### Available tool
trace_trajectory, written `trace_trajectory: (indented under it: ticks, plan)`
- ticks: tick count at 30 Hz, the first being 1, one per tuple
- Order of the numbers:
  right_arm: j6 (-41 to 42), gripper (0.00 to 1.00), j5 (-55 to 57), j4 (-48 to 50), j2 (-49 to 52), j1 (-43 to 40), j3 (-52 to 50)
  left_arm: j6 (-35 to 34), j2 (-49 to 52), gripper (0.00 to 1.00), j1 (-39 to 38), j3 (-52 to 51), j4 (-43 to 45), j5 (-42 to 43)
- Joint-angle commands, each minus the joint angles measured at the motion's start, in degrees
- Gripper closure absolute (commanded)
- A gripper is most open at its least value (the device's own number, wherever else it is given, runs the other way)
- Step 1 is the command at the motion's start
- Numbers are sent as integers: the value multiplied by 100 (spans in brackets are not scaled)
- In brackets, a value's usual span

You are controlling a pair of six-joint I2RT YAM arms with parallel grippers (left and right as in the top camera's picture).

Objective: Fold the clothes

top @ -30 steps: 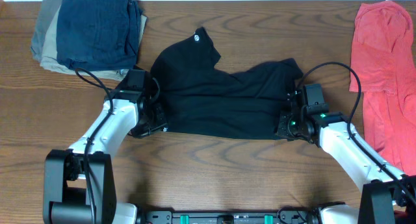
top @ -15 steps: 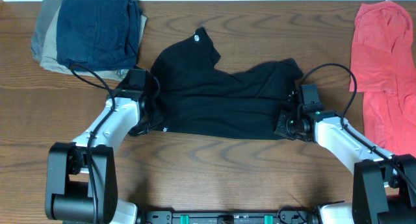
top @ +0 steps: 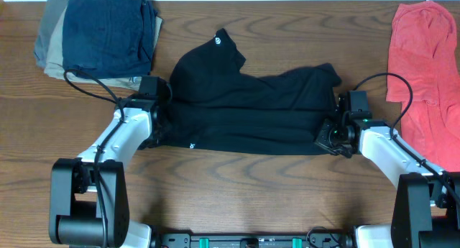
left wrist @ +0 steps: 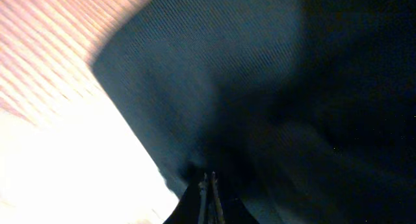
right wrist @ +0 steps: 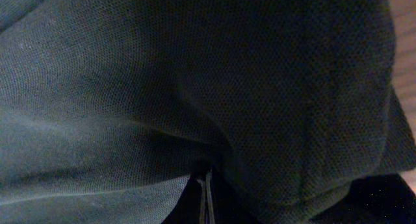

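Overhead view: a black garment point(top: 251, 111) lies spread across the middle of the wooden table point(top: 215, 198), its long axis running left to right. The lower edge is nearly straight. The upper edge is uneven, rising to a peak at upper centre, where a small white round logo mark point(top: 218, 41) shows. A second white mark point(top: 191, 145) sits near the lower left corner of the cloth.

The left gripper point(top: 157, 129) is at the garment's left edge and the right gripper point(top: 332, 133) at its right edge, each at about mid-height of the frame and at table level. Both arms reach in from the lower corners.

In the left wrist view the fingertips point(left wrist: 208, 185) are pressed together at the bottom centre, pinching dark fabric that fills most of the frame, with bright table surface at the left. In the right wrist view the fingertips point(right wrist: 205, 185) are likewise closed on a fold of the same cloth, which covers nearly the whole frame.

A folded navy-blue garment point(top: 108, 32) rests on a khaki garment point(top: 47, 43) at the upper left. A red-pink shirt point(top: 424, 68) lies along the right edge, well apart from the black cloth.
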Motion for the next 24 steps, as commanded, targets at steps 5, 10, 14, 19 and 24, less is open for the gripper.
trace_trajectory:
  ticks: [5, 10, 14, 19, 24]
  plan:
    - [304, 99, 1169, -376, 280, -232, -210, -153, 37, 94, 219, -2, 48, -431]
    - [411, 99, 1276, -815, 280, -638, 26, -155, 4, 94, 216, 2, -81, -428]
    - [376, 99, 1268, -1193, 280, -828, 321, -129, -310, 94, 199, 59, -188, -256]
    - [63, 99, 879, -1261, 280, -831, 584, 629, -892, 94, 94, 66, 350, 872]
    - [-9, 99, 474, -1102, 280, -769, 599, 1484, -828, 94, -116, 63, 1029, 2096]
